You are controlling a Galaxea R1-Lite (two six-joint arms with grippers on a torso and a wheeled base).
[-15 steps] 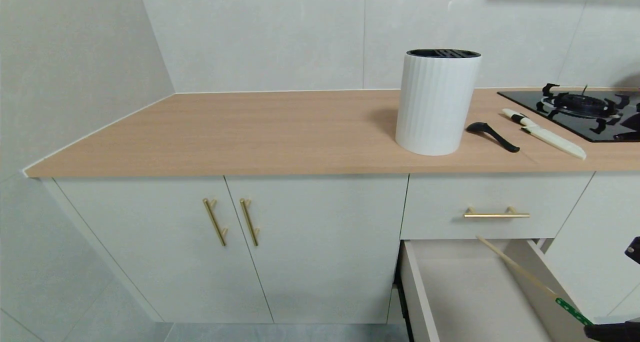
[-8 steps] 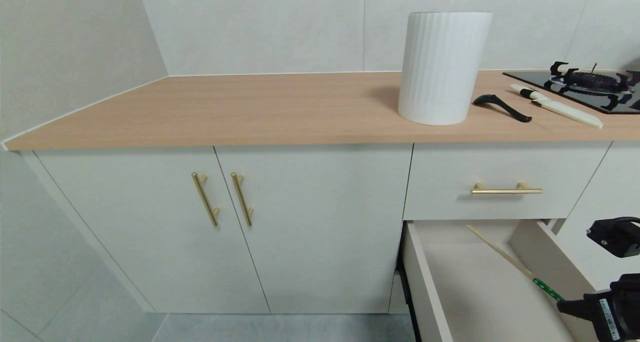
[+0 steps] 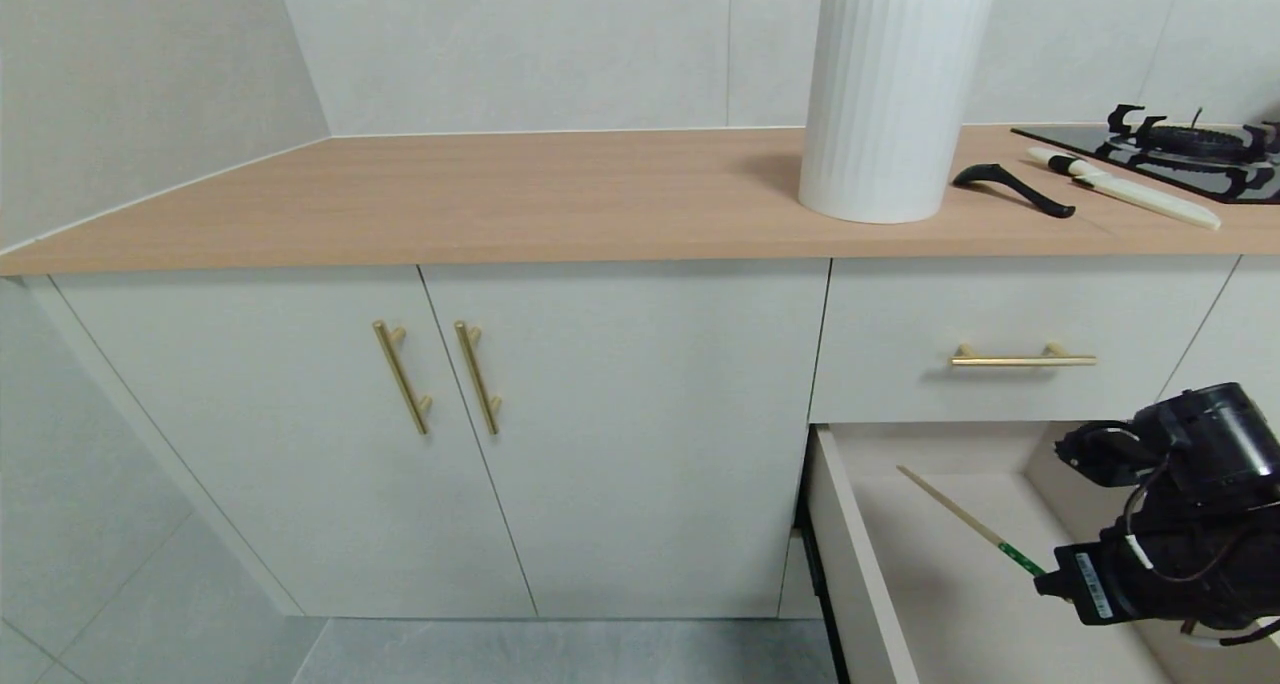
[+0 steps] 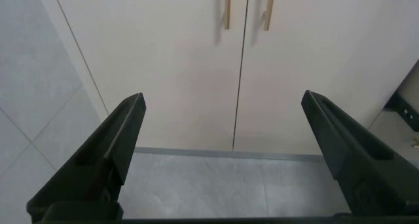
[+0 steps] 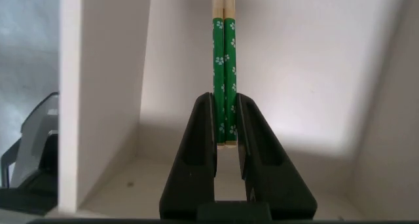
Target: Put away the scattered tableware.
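My right gripper (image 3: 1052, 581) is shut on a pair of wooden chopsticks (image 3: 965, 521) with green flowered ends, held slanting over the open lower drawer (image 3: 860, 564). Up close, the chopsticks (image 5: 223, 67) sit side by side between the black fingers (image 5: 196, 135) above the drawer's pale floor. On the wooden countertop (image 3: 500, 194) lie a black ladle-like utensil (image 3: 1010, 186) and a white knife (image 3: 1125, 187), right of a tall white ribbed holder (image 3: 885, 104). My left gripper (image 4: 226, 145) is open, low in front of the cabinet doors (image 4: 242, 67), with nothing between its fingers.
A black gas hob (image 3: 1190, 149) sits at the counter's far right. A shut drawer with a gold handle (image 3: 1022, 360) is above the open one. Two cabinet doors with gold handles (image 3: 437, 376) stand to the left. Tiled wall closes the left side; grey floor lies below.
The head camera has dropped, so the whole scene sits higher. My right gripper has come further into view over the drawer, carrying the chopsticks leftward and lower into it.
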